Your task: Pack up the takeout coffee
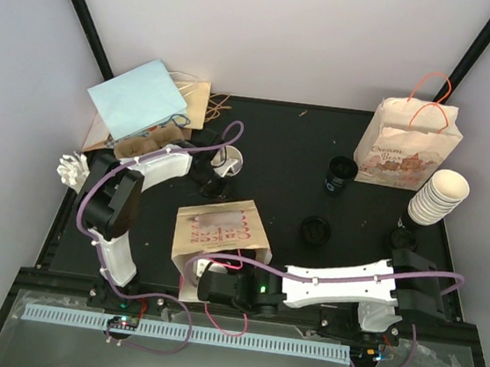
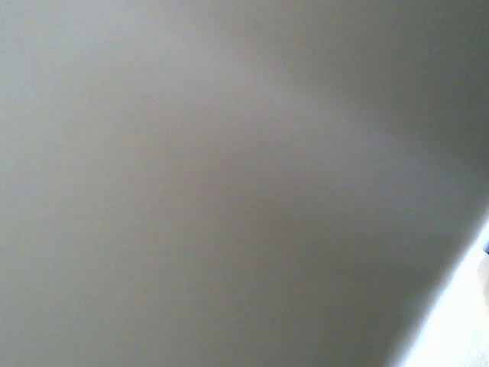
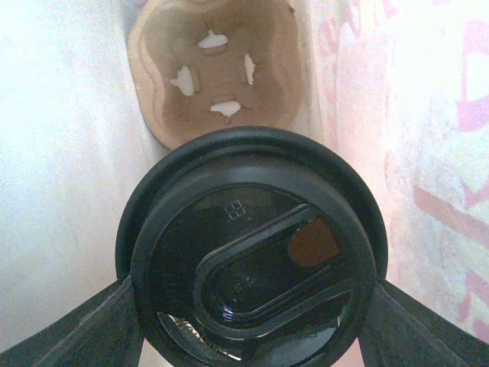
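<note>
A brown paper bag (image 1: pixel 218 230) with pink print sits open at the table's middle. My right gripper (image 1: pixel 212 284) reaches into its near opening. In the right wrist view my right gripper (image 3: pixel 252 313) is shut on a coffee cup with a black lid (image 3: pixel 252 252), one finger on each side. The cup is inside the bag, above a brown cardboard cup carrier (image 3: pixel 218 73) at the bag's bottom. My left gripper (image 1: pixel 211 176) is by the white cup behind the bag. The left wrist view is blank grey, so its jaws are hidden.
A white cup (image 1: pixel 231 159) stands behind the bag. A black cup (image 1: pixel 341 175), two black lids (image 1: pixel 316 231), a stack of white cups (image 1: pixel 439 197) and a printed bag (image 1: pixel 409 145) are on the right. A blue bag (image 1: pixel 137 100) and brown carriers (image 1: pixel 141 143) lie far left.
</note>
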You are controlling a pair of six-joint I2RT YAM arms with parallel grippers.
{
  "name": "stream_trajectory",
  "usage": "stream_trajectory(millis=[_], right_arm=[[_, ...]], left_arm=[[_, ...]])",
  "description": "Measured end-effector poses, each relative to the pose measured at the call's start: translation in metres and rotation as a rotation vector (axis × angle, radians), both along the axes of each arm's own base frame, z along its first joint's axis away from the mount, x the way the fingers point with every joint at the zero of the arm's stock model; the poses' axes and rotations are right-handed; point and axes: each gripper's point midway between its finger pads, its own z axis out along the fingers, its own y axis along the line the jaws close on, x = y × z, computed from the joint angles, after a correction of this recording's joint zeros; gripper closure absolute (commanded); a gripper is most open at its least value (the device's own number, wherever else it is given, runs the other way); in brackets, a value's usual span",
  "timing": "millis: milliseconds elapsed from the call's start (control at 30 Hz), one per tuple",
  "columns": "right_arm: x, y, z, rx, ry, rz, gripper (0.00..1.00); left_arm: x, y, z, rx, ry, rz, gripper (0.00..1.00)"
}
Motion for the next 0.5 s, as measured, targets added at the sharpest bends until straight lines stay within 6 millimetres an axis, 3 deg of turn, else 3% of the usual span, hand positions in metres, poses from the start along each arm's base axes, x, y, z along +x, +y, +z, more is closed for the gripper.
stream_trajectory(millis=[333,500], right_arm=[[-0.0039,0.0026,-0.0086,-0.009,0.021,0.014,0.45],[-0.0040,-0.0007,-0.0102,-0.018,0.025,0.011,0.45]], left_arm=[[-0.0011,-0.0019,0.0013,-0.014,0.005,-0.004,0.98],[0.0026,-0.0035,0.0025,-0.021,-0.011,-0.002,0.93]])
